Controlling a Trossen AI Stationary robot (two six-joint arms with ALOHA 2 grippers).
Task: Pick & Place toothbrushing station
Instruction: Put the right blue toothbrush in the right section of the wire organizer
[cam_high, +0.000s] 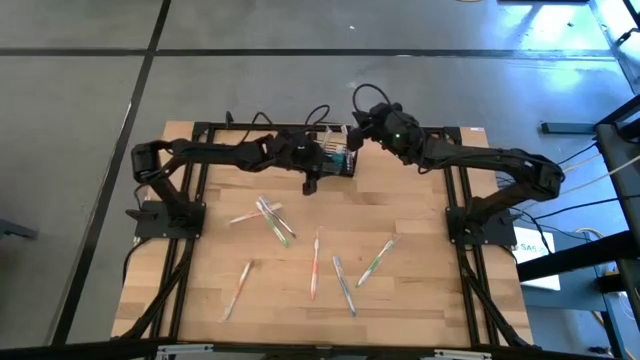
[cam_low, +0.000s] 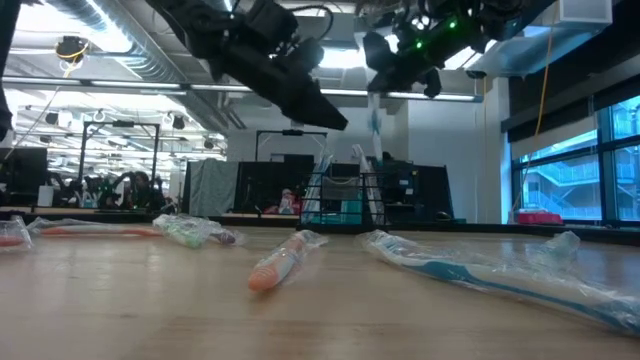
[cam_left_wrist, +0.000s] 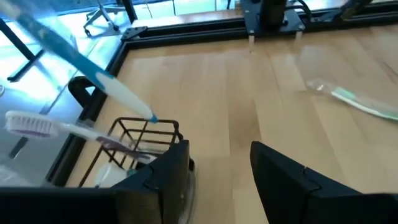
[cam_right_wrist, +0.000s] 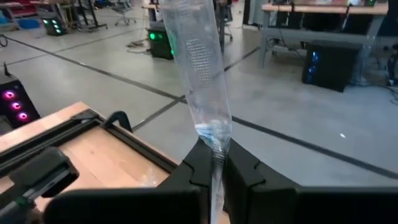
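- High view: black wire-mesh rectangular caddy (cam_high: 340, 158) stands upright at the far edge of the pale wooden table (cam_high: 420, 290), between the two arms. Both grippers meet there, so loading is probably under way.
- Right gripper (cam_right_wrist: 216, 163) is pinched tight on a clear-wrapped blue toothbrush (cam_right_wrist: 198, 68). Brush stands nearly upright above the caddy in the low view. My guess: held vertical so it drops in end first.
- Left gripper (cam_left_wrist: 217, 163) hovers just beside the caddy's near wall, fingers partly open and empty. It seems placed to steady the caddy or to wait; cannot tell which.
- Left wrist view: a white-bristled pale toothbrush (cam_left_wrist: 68, 126) already leans out of the caddy, and the blue brush's tip comes down at the rim.
- Several wrapped pastel toothbrushes (cam_high: 315, 262) lie scattered flat on the table, well apart from the caddy and not yet loaded.
- Risk, as I judge it: loose wrapper may snag on the wire rim.
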